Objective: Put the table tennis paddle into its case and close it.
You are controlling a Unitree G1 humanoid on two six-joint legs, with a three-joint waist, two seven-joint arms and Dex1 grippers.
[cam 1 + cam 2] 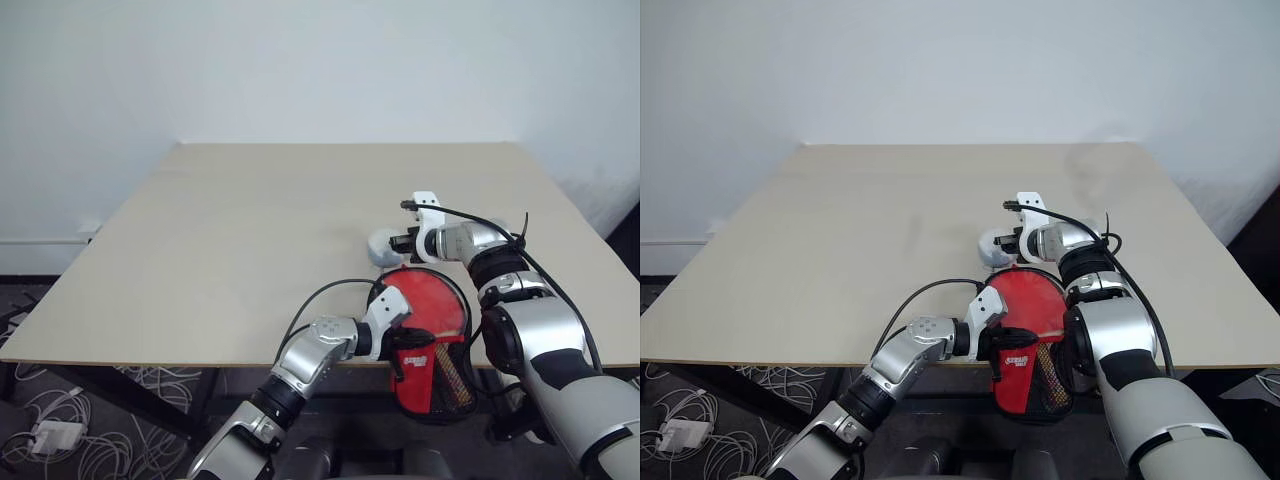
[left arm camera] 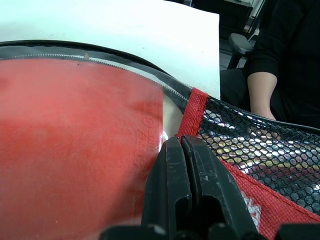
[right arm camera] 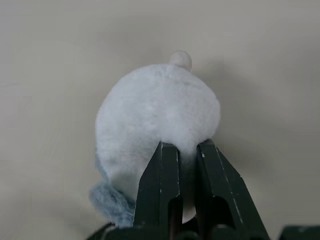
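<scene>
- My left gripper [image 2: 181, 150]: fingers pressed together on the clear front panel of the case [image 1: 432, 345], beside its red-edged mesh pocket
- My right gripper [image 3: 187, 150]: fingers pinched into the fluff of a whitish fuzzy ball [image 3: 157, 125] that sits on the table [image 1: 250, 230], just beyond the case
- Case: red, at the table's near edge, its lower part hanging over the edge
- Table tennis paddle [image 2: 75, 145]: red face showing behind the case's clear panel, zip teeth curving round it
- Person's forearm [image 2: 260, 95]: past the table corner in the left wrist view
</scene>
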